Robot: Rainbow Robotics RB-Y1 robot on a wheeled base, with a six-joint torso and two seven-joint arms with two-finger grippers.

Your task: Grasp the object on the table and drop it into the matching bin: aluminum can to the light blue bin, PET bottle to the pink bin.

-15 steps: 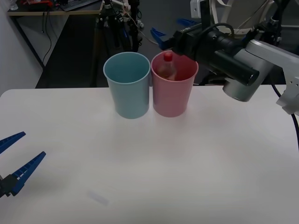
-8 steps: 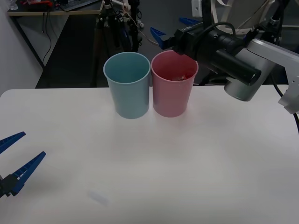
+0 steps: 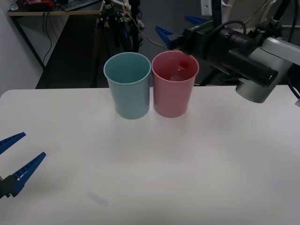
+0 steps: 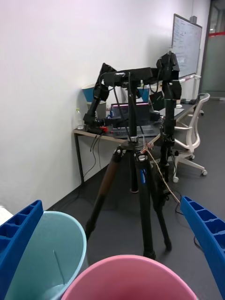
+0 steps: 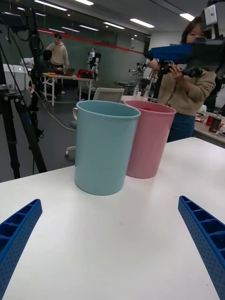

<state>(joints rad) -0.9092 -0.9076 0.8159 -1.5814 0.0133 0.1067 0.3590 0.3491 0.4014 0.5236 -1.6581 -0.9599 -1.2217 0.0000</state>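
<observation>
The right gripper (image 3: 180, 29) hangs above the far rim of the pink bin (image 3: 172, 96), its jaws spread wide with nothing between them; in the right wrist view the two blue fingers (image 4: 16, 236) stand at the corners with both bin mouths below. The PET bottle (image 3: 180, 71) lies inside the pink bin, its red cap showing against the far inner wall, so the drop looks done and into the right bin.

The step in hand, as I judge it, is getting the arm clear. That calls for keeping the open fingers above the rim, where they already are, while drawing back toward the robot's right side. A low sideways sweep could catch the rim and tip the bin, and it stands touching the light blue bin (image 3: 127, 89), so a knock to one would likely shove the other. The jaws are best left open during the retreat; closing them over the bin gains nothing.

The left gripper (image 3: 16, 157) waits well above the near left of the bench (image 3: 154, 164), jaws also open and empty, well apart from both bins, and has no part to play here.
</observation>
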